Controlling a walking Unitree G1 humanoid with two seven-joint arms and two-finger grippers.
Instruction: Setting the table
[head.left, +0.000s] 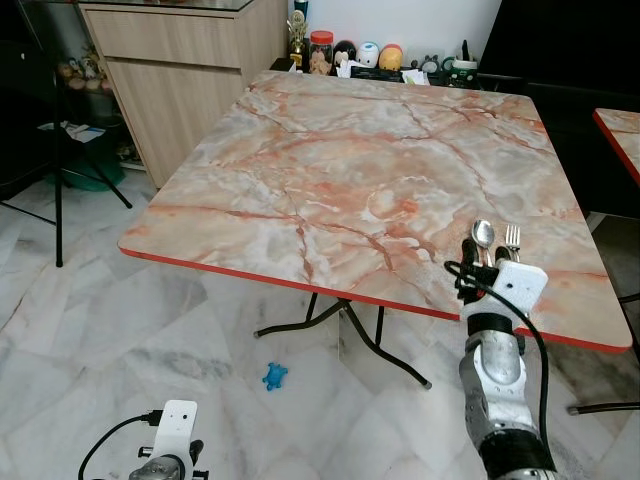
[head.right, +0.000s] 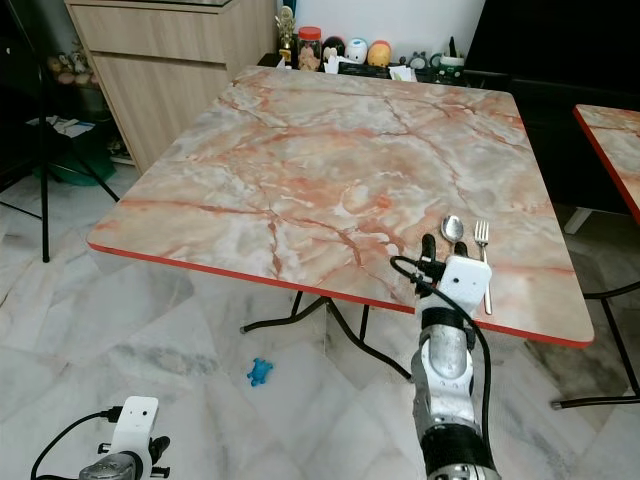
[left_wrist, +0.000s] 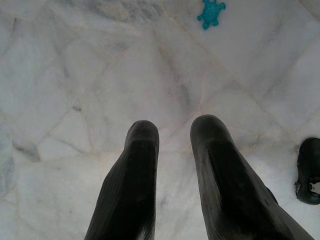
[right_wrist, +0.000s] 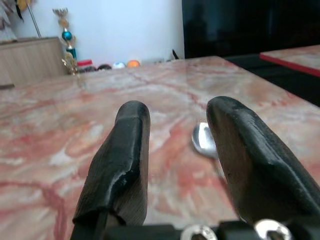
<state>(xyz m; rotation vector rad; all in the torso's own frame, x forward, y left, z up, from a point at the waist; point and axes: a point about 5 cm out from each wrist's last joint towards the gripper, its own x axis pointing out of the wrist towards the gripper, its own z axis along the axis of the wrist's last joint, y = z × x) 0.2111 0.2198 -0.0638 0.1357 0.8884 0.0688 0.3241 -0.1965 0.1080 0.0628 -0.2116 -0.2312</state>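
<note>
Where right end effector (right_wrist: 172, 125) gapes, spoon (right_wrist: 202, 139) seems half-hidden.

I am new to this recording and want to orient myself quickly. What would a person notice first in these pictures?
First, the big marble-patterned table with a red edge, and the spoon and fork lying side by side near its near right corner. The right gripper hovers just in front of the spoon, fingers open. On the pale floor below lies a small blue toy, and the left gripper hangs low over the tiles.
</note>
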